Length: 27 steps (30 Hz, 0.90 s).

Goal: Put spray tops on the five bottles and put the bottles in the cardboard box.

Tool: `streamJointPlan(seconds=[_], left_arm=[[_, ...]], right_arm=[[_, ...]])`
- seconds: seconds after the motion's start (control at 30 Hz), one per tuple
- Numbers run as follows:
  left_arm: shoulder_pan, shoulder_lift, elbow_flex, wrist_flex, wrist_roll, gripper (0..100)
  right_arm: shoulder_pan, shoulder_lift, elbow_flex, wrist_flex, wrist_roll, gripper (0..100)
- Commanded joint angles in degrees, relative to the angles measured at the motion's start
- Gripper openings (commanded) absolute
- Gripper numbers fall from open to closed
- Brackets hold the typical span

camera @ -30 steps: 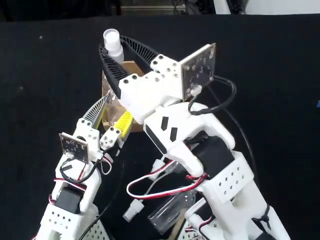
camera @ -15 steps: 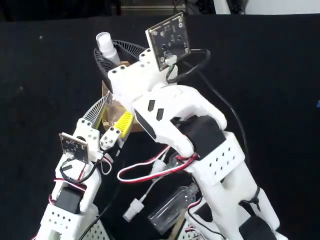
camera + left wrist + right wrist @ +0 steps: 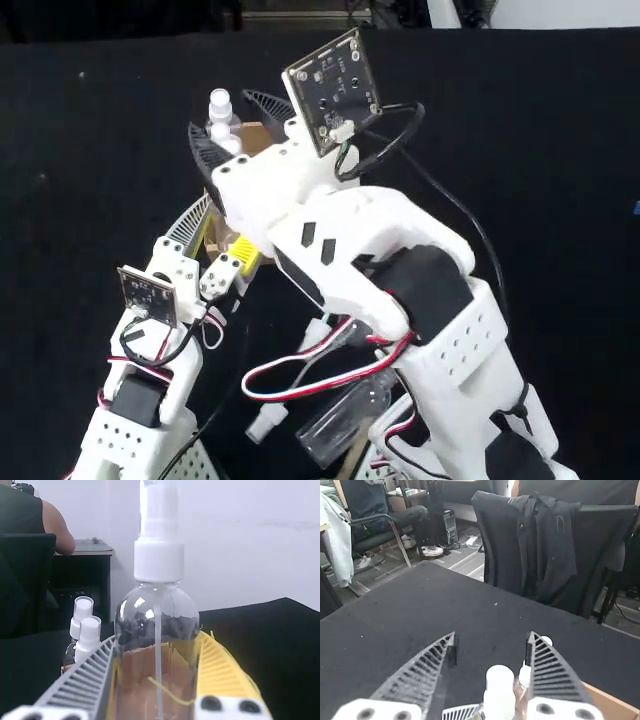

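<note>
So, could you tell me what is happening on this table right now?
The left hand grips an upright bottle with a spray top on, by the box. The right hand hangs open over the box, its fingers either side of the top of the bottle that the left hand holds. Two other topped bottles stand in the box.
</note>
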Motion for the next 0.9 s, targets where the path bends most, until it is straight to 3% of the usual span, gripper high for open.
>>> streamJointPlan(seconds=[0.0,0.13,0.4,0.6,0.87], left_arm=[[-0.5,-0.6,1.2,0.1,0.4,8],[-1.0,-0.6,1.2,0.1,0.1,8],[-0.5,-0.6,1.2,0.0,0.4,8],[-0.4,-0.6,1.2,0.4,0.4,8],[-0.8,-0.6,1.2,0.4,0.1,9]], right_arm=[[-0.3,-0.7,-4.9,1.3,0.1,17.7],[6.0,-0.8,-5.3,0.9,0.1,14.9],[28.6,-3.1,-2.4,2.3,0.1,9.6],[42.7,-4.7,12.1,6.6,0.1,9.9],[53.0,-4.7,42.9,-13.5,0.1,9.9]])
